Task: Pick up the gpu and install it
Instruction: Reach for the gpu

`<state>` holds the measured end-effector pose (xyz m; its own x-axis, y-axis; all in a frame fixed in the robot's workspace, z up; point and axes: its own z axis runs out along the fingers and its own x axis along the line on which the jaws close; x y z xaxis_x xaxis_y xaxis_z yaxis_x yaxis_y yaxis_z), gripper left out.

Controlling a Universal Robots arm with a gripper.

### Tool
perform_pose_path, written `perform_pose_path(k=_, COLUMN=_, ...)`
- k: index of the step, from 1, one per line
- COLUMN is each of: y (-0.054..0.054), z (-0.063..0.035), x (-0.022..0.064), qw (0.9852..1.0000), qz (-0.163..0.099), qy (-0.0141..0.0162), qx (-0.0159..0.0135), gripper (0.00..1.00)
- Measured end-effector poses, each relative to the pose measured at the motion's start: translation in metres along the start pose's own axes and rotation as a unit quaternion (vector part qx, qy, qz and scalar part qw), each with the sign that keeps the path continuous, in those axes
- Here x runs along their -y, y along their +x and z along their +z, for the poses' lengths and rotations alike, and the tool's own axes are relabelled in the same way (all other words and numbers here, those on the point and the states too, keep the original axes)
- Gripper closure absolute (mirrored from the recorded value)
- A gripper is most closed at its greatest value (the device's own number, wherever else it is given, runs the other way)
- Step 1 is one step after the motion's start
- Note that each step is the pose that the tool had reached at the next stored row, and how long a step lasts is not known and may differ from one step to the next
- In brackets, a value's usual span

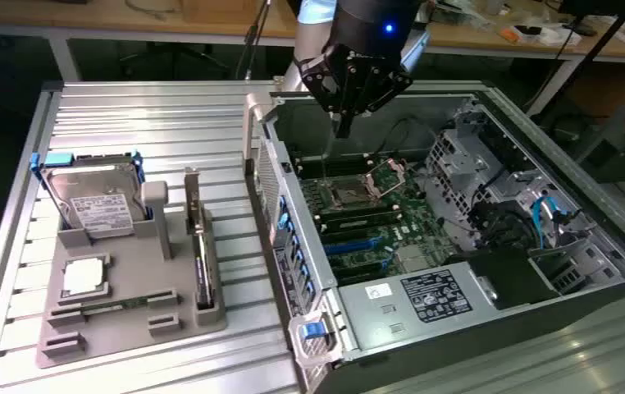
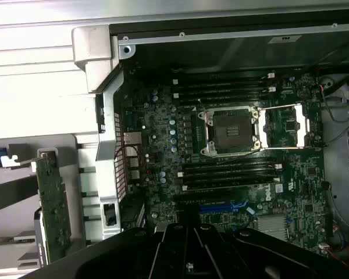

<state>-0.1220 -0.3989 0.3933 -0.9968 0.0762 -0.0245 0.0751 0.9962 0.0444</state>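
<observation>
The gpu (image 1: 203, 264) stands on edge in a slot of the grey holder (image 1: 171, 328), a dark green card with its silver bracket at the far end. In the wrist view the gpu (image 2: 52, 203) rises beside the case's rear wall. My gripper (image 1: 342, 130) hangs above the far part of the open computer case, over the motherboard (image 1: 367, 222) and well apart from the card. Its dark fingers (image 2: 175, 247) look pressed together, with nothing between them. Below them lies the motherboard (image 2: 163, 145) with a blue slot (image 2: 221, 207).
The holder also carries a silver hard drive (image 1: 93, 201), a square processor (image 1: 83, 275) and a RAM stick (image 1: 93, 308). The open CPU socket (image 2: 230, 131) sits mid-board. Case walls (image 1: 274, 205), drive cages (image 1: 466, 160) and cables (image 1: 509, 222) ring the board. Ribbed metal table (image 1: 138, 115) lies around.
</observation>
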Motion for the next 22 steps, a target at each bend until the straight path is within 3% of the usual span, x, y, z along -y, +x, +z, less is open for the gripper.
perform_pose_path(k=13, y=0.0, z=0.0, x=0.0, qw=1.0, qz=0.0, qy=0.0, qx=0.0, gripper=0.89)
perform_pose_path(k=22, y=0.018, z=-0.0005, x=0.0014, qw=1.0, qz=0.0, qy=0.0, qx=0.0, gripper=0.89)
